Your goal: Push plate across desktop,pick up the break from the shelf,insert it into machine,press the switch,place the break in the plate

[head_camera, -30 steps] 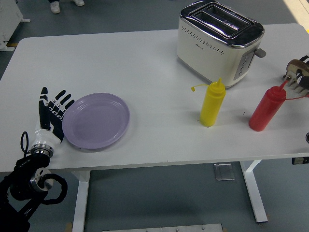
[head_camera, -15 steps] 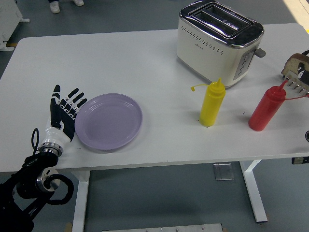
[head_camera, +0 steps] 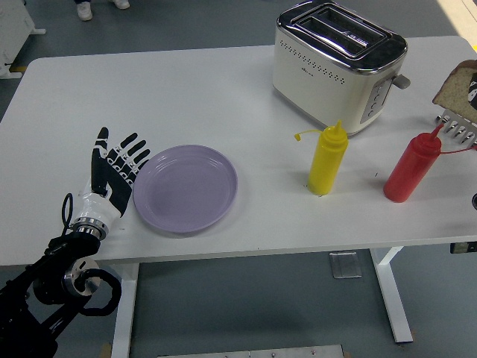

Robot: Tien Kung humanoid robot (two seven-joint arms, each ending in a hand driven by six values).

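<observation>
A lilac plate [head_camera: 186, 188] lies on the white table [head_camera: 186, 89], left of centre. My left hand [head_camera: 115, 174] stands open, fingers straight, with its little-finger edge against the plate's left rim. A cream toaster [head_camera: 339, 63] with two top slots stands at the back right, its lever [head_camera: 402, 80] on the right side. At the far right edge a slice of bread [head_camera: 455, 86] is lifted above a metal rack [head_camera: 455, 128]. My right hand [head_camera: 472, 91] holds it and is mostly cut off by the frame.
A yellow squeeze bottle [head_camera: 328, 159] and a red squeeze bottle [head_camera: 411, 168] stand in front of the toaster, between plate and rack. A person's shoes [head_camera: 86, 9] show beyond the table's far edge.
My left hand has pushed the plate to the right across the table. At the right edge the bread has risen out of the rack.
</observation>
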